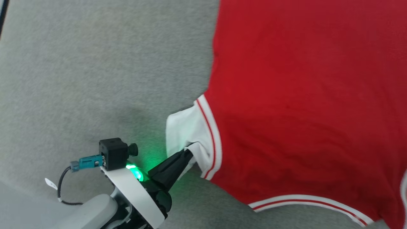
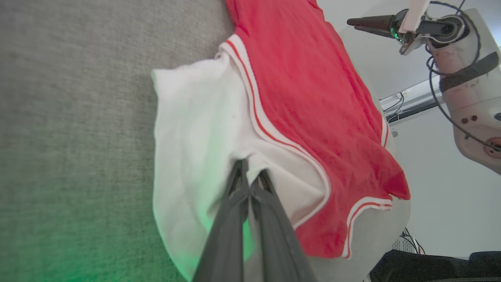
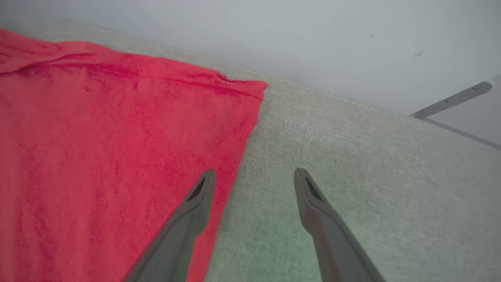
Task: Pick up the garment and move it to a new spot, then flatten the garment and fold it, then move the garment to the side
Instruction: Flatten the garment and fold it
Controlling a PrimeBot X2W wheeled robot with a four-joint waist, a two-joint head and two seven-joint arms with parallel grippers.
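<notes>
Soft, limp garment (image 1: 302,95); grip at sleeve end. Left claw (image 1: 187,155) pinched on white sleeve (image 2: 195,117); right claw (image 3: 254,172) spread, empty.

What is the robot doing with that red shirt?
The robot is working on the red T-shirt, which lies spread out on a grey fabric surface. Its left gripper is pinched shut on the shirt's white sleeve end. Its right gripper is wide open beside another edge of the shirt and holds nothing. The shirt is not folded yet.
</notes>
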